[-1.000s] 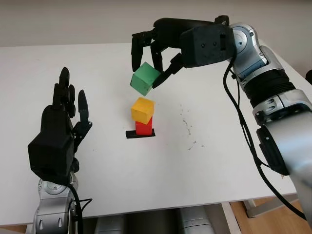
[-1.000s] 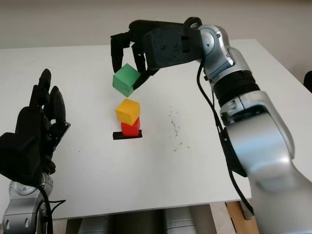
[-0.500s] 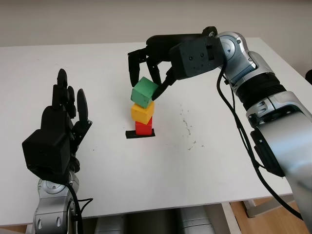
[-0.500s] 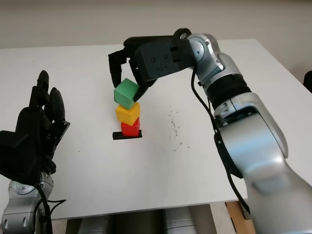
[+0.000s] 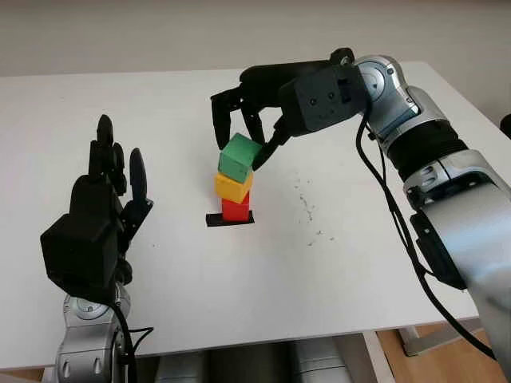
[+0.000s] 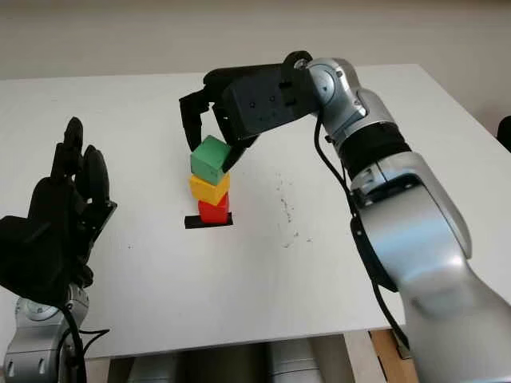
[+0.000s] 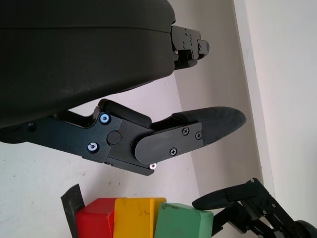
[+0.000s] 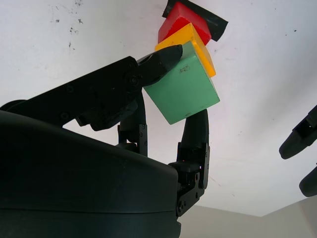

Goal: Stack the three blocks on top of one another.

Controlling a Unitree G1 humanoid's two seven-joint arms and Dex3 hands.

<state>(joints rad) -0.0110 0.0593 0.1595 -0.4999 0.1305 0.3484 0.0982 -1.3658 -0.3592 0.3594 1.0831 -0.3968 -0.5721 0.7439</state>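
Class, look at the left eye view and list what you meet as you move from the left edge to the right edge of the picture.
Left hand, open and raised above the table → the stack of red block, yellow block and green block on a black marker → right hand, fingers around the green block.

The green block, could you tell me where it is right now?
The green block sits atop the yellow block, above the red block, near the table's centre, gripped by the right hand.

Three blocks: one green block (image 5: 239, 157), one yellow block (image 5: 232, 188), one red block (image 5: 235, 210).
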